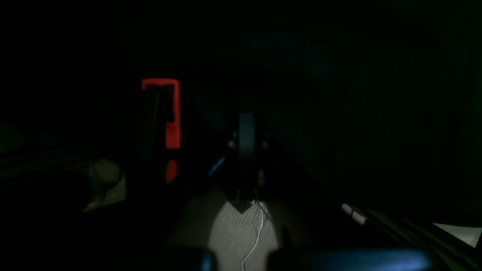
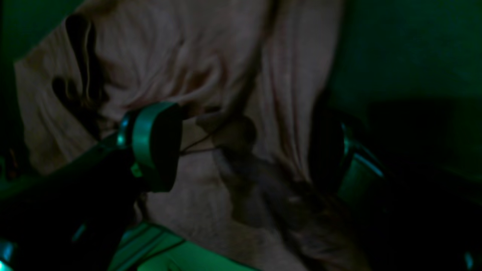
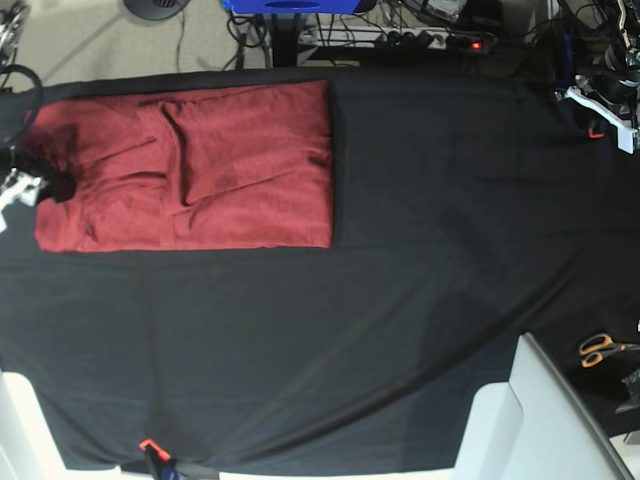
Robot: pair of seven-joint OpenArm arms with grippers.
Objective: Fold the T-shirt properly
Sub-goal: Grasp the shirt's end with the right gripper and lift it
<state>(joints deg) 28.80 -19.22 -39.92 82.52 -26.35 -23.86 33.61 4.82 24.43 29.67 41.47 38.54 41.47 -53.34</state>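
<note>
The T-shirt (image 3: 200,165) lies folded into a broad brick-red rectangle at the back left of the black table cloth (image 3: 400,250), with creases across its middle. My right gripper (image 3: 50,185) is at the shirt's left edge. In the right wrist view the right gripper (image 2: 241,150) stands open, one of its fingers (image 2: 154,146) on each side of a raised fold of the T-shirt (image 2: 196,67). My left gripper (image 3: 600,112) hangs off the far right back corner, away from the shirt, and is shut. The left wrist view is nearly black.
Orange-handled scissors (image 3: 600,349) lie near the right edge. A white panel (image 3: 530,420) leans over the front right corner. A small orange clamp (image 3: 148,445) holds the cloth's front edge. Cables and a power strip (image 3: 430,40) lie on the floor behind.
</note>
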